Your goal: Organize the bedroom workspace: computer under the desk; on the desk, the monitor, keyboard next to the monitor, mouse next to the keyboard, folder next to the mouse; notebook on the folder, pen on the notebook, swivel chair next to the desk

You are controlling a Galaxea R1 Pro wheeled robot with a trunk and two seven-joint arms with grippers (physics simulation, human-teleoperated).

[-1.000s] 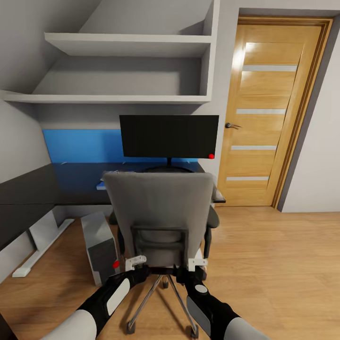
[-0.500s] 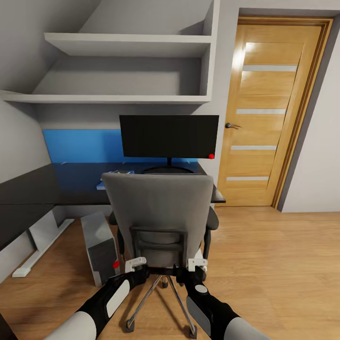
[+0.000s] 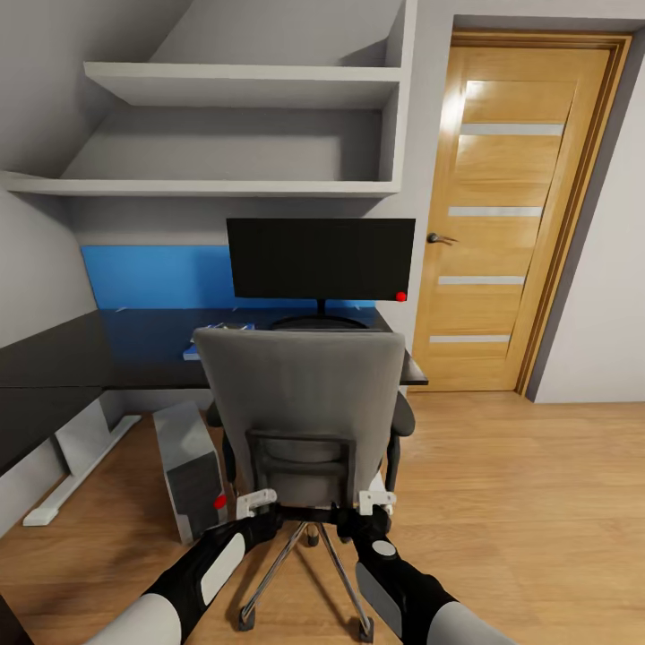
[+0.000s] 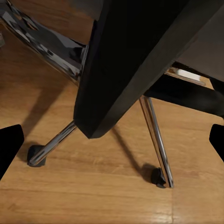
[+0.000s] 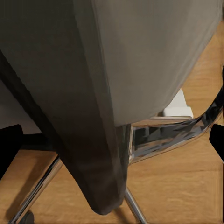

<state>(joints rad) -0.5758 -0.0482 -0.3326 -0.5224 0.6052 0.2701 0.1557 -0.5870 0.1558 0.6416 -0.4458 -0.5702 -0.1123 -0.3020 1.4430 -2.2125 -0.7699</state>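
Both arms reach forward to the lower back of the swivel chair [image 3: 305, 403]. The left pincer [image 3: 257, 502] sits at the bottom left corner of the grey backrest; the right pincer [image 3: 374, 498] sits at the bottom right corner. Each is up against the chair's lower edge.

Left wrist view: the fingertips [image 4: 10, 147] stand wide apart at the frame's sides, the dark backrest edge runs between them, and chrome star-base legs with black casters lie on the wood floor [image 4: 93, 196] beyond. That pincer is spread, not clamped. Right wrist view: the same, with fingertips [image 5: 9, 144] apart at both sides and the backrest and a chrome leg between them. Spread as well.

Beyond the pincers, past the chair, the counter [image 3: 54, 358] with black top and blue back panel. The monitor [image 3: 321, 258] stands on it, straight ahead of both pincers, red dot at its lower corner. A sliver of the blue folder [image 3: 191, 352] shows on the counter just past the backrest's left edge, ahead of the left pincer; a pale thing lies on top, too small to name.

The computer [image 3: 190, 470] stands on the floor just beside the left pincer, on its outer side, near the counter's white leg. An oak door [image 3: 511, 215] stands well off past the right pincer.
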